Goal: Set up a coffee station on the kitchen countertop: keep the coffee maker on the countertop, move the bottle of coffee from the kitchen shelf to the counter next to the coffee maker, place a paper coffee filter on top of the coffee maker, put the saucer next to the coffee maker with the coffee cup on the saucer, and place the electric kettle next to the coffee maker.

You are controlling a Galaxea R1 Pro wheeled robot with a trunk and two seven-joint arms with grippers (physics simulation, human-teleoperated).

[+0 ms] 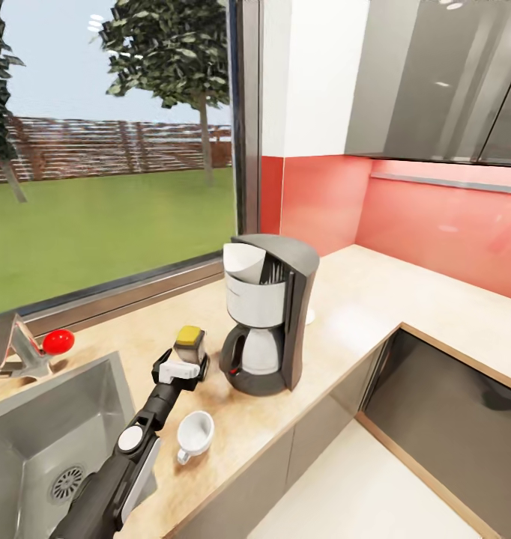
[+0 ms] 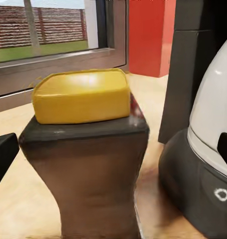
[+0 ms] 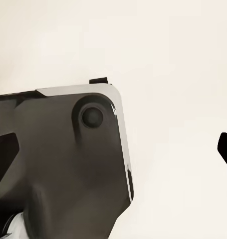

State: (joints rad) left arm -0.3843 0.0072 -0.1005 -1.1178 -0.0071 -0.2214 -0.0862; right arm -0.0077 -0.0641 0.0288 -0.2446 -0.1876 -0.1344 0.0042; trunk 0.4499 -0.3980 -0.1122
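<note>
The coffee maker [image 1: 270,314], dark grey back, white front and glass carafe, stands on the beige countertop [image 1: 360,299]. Just left of it stands the brown bottle of coffee [image 1: 189,344] with its yellow cap. My left gripper [image 1: 186,367] is open around the bottle, one finger on each side. In the left wrist view the bottle [image 2: 88,164] sits between the fingertips [image 2: 3,154] with a gap on both sides, the coffee maker [image 2: 203,164] close beside it. The white coffee cup [image 1: 195,434] rests near the counter's front edge. My right gripper [image 3: 113,154] is open over pale floor.
A steel sink [image 1: 31,449] with a faucet [image 1: 16,344] and a red object [image 1: 58,341] lies left of my arm. A white sliver [image 1: 309,316] peeks from behind the coffee maker. Dark cabinet fronts [image 1: 450,419] line the L-shaped counter. A dark robot part [image 3: 58,164] shows in the right wrist view.
</note>
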